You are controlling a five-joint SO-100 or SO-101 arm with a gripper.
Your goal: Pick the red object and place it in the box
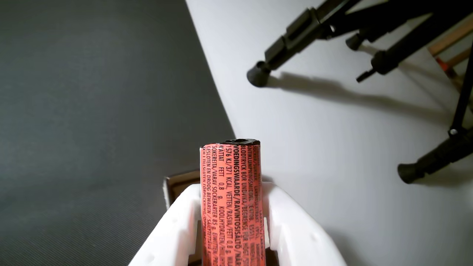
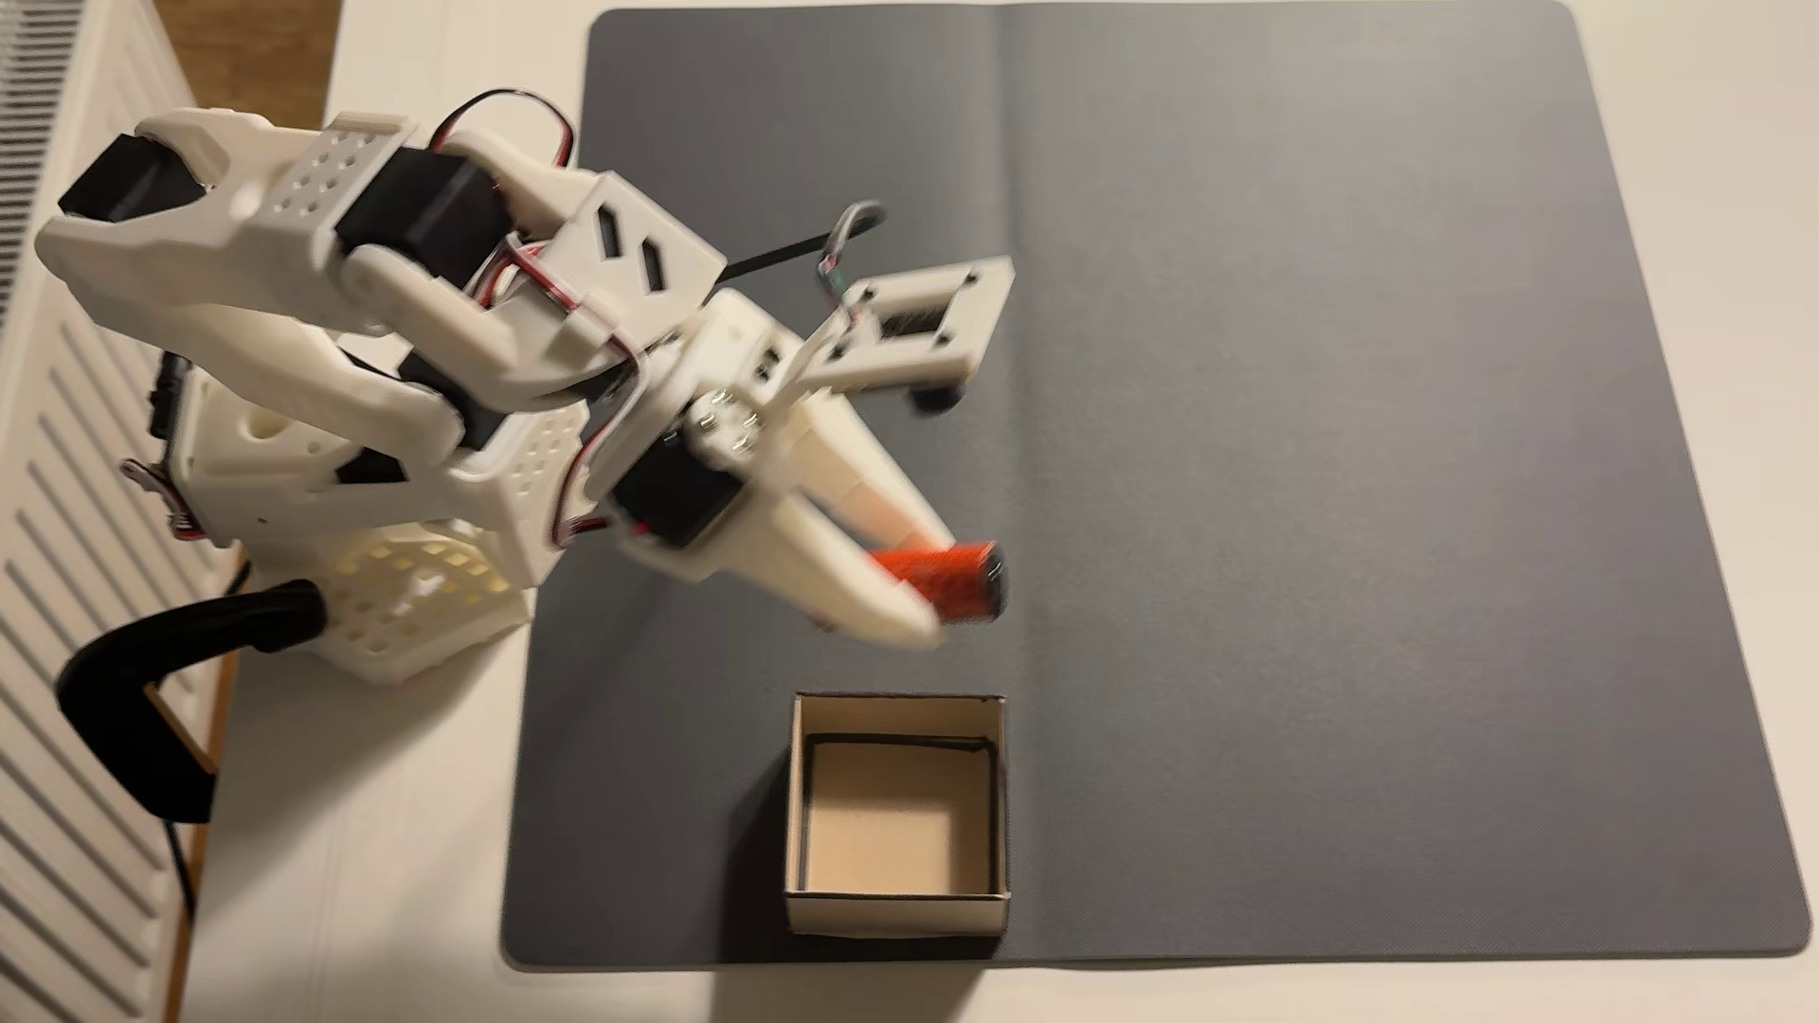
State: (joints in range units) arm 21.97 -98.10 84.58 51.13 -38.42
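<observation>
— What have the jaws got?
— They're clamped on the red object point(image 1: 232, 207), one white finger on each side, its black end sticking out past them.
— And beyond that?
— A corner of the box point(image 1: 181, 183) peeks out behind, on the grey mat point(image 1: 92, 111); farther off, black tripod legs point(image 1: 295, 40) on the table point(image 1: 332, 147).

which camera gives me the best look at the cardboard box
The fixed view: the box shows whole on the grey mat, open and empty. The wrist view catches a brown corner behind the tool holding the red object.
</observation>
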